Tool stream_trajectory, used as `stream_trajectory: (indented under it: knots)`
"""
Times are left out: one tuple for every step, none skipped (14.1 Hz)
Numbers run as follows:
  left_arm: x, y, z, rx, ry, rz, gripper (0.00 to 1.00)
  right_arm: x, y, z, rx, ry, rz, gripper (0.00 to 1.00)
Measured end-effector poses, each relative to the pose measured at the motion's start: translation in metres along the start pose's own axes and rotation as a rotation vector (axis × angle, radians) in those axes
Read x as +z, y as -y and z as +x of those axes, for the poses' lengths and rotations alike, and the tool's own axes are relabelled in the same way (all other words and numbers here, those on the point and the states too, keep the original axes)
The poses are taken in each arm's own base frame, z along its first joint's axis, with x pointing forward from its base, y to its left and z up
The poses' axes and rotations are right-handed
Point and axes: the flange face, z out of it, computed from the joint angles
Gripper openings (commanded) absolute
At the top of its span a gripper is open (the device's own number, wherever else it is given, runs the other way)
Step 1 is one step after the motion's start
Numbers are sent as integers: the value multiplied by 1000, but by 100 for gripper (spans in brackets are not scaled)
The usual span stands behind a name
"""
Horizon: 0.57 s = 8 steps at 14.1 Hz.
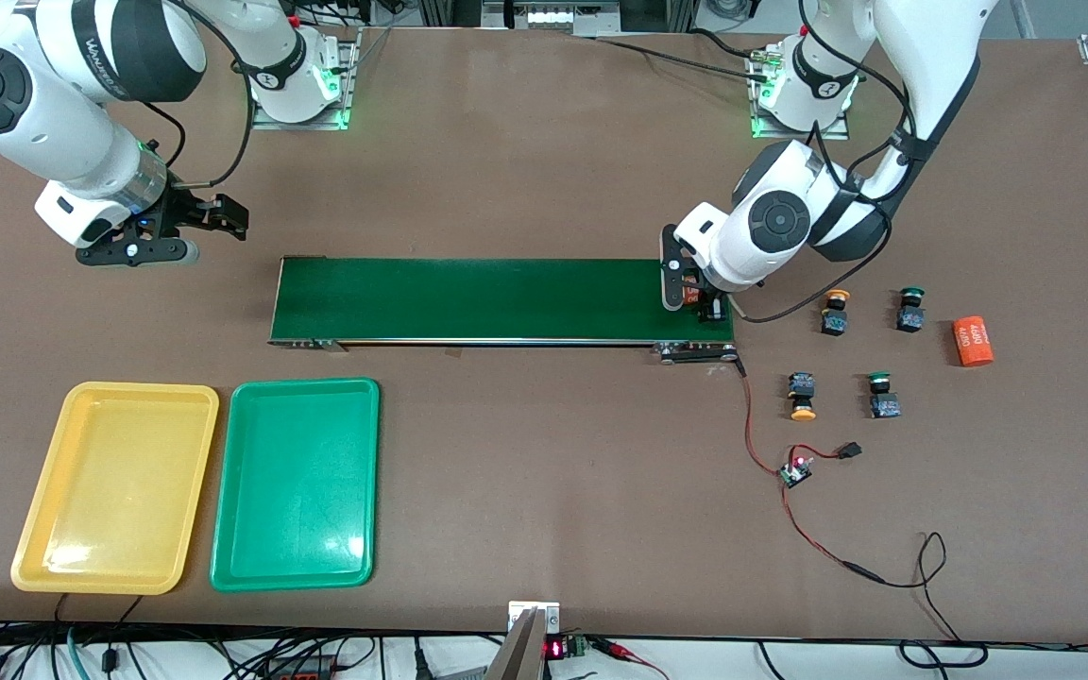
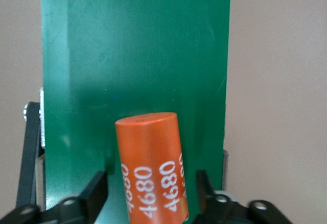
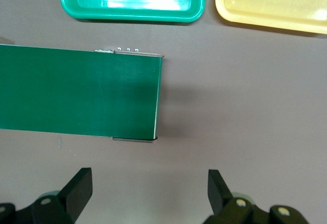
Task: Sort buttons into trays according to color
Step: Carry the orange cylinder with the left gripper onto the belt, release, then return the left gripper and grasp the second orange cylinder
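Spanning the brown table [image 1: 544,491], a green belt [image 1: 468,300]; both hands spread, touching nothing.

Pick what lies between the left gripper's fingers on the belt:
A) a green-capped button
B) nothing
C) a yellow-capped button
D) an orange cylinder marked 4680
D: the left wrist view shows the orange cylinder on the conveyor belt between the left gripper's spread fingers.

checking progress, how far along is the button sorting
Nothing is sorted: the yellow tray and green tray hold nothing, and all four buttons sit on the table by the left arm's end. The left gripper, open, is at an orange cylinder on the conveyor belt. The right gripper waits open.
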Motion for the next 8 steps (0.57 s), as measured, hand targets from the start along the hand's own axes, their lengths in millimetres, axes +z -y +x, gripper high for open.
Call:
stream_trajectory:
  knots:
    - [-3, 1, -1, -1, -1, 7, 100, 0, 0, 0, 0, 0, 0, 100]
    - [-10, 4, -2, -6, -4, 21, 100, 0, 0, 0, 0, 0, 0, 100]
    - [-22, 9, -6, -17, -3, 40, 100, 0, 0, 0, 0, 0, 0, 100]
    - [-39, 14, -12, -39, 7, 53, 100, 0, 0, 0, 0, 0, 0, 100]
    - [-57, 21, -23, -79, 24, 60, 100, 0, 0, 0, 0, 0, 0, 100]
    - [-75, 29, -39, -131, 42, 62, 100, 0, 0, 0, 0, 0, 0, 100]
    - [-91, 38, -58, -189, 58, 61, 100, 0, 0, 0, 0, 0, 0, 100]
    - [-102, 48, -79, -259, 69, 60, 100, 0, 0, 0, 0, 0, 0, 100]
